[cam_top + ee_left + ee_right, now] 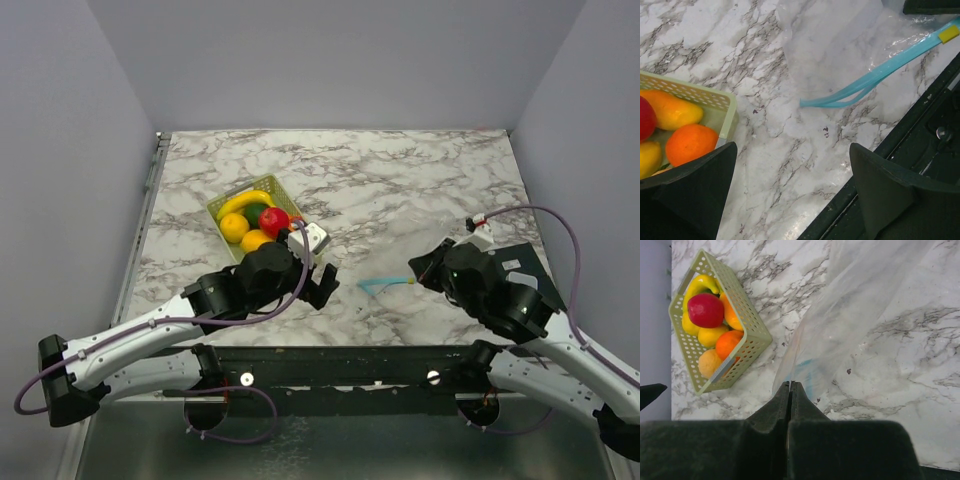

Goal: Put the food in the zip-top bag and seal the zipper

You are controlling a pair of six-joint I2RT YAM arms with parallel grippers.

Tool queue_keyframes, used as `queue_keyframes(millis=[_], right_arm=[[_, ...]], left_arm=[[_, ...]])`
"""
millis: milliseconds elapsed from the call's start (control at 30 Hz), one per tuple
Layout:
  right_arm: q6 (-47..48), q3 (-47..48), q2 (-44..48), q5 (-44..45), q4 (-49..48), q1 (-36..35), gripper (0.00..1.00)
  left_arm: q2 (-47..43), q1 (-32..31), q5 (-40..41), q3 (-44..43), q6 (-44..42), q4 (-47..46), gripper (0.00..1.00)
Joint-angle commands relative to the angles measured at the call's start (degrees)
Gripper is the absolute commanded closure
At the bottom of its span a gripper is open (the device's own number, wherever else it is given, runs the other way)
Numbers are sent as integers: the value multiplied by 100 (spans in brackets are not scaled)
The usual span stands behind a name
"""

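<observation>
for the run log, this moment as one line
left gripper open, empty | right gripper shut on clear crinkly plastic zip-top bag | light blue zipper strip unsealed | plastic toy fruits in pale green slotted basket

Both arms — the left arm (pixel 140 335) and the right arm (pixel 585 365) — have white lower links, black upper joints and wedge-shaped black fingers (pixel 890 190); a thin purple cable (pixel 540 208) loops along each.

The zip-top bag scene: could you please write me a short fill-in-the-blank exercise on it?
On the left gripper the jaws stand ____, holding nothing.
On the right gripper the jaws are ____ on the zip-top bag.
The toy fruits all lie in the basket; the bag holds ____ of them.
Missing words: open; shut; none.
</observation>
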State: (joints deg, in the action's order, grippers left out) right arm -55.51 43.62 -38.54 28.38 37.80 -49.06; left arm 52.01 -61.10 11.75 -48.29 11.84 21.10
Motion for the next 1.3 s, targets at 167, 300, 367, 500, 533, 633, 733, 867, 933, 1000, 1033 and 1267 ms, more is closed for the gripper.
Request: queue_keyframes(millis=[167,300,367,500,533,633,733,867,933,1000,1033,1267], right_arm=[[511,964,-514,-426,889,-25,99],[599,1258,-680,-432,1090,-25,99],[608,1367,-763,-438,1172,-25,99],[610,1489,-820,-465,1210,-25,99],[614,1518,-845,-473,1222,-25,99],[611,1593,-947,-493,1286,-25,99],[640,1643,-987,-497,1321,-25,99],[637,1602,-962,-525,1288,-25,99],[629,1566,-949,-539,1268,-25,99],[615,1529,-935,-567,1248,-25,99],[612,1520,-920,-567,1241,-25,99],[581,1479,-900,-603,1203,-25,99]], left_arm=[[300,-519,114,-140,326,-712,8],[454,-984,619,-43,376,-1067,9],[532,-1266,918,47,401,-1264,10],[704,-1840,1842,224,378,-1555,10],[739,-1950,2017,274,373,-1642,11],[918,-2213,2502,416,309,-1863,11],[1159,-2393,2893,448,234,-1924,13],[1358,-2472,3117,518,227,-2086,15],[1375,-2481,3198,622,216,-2301,16],[1369,-2483,3197,762,213,-2534,17],[1368,-2484,3198,815,215,-2626,17],[1619,-2486,3154,966,216,-3098,18]])
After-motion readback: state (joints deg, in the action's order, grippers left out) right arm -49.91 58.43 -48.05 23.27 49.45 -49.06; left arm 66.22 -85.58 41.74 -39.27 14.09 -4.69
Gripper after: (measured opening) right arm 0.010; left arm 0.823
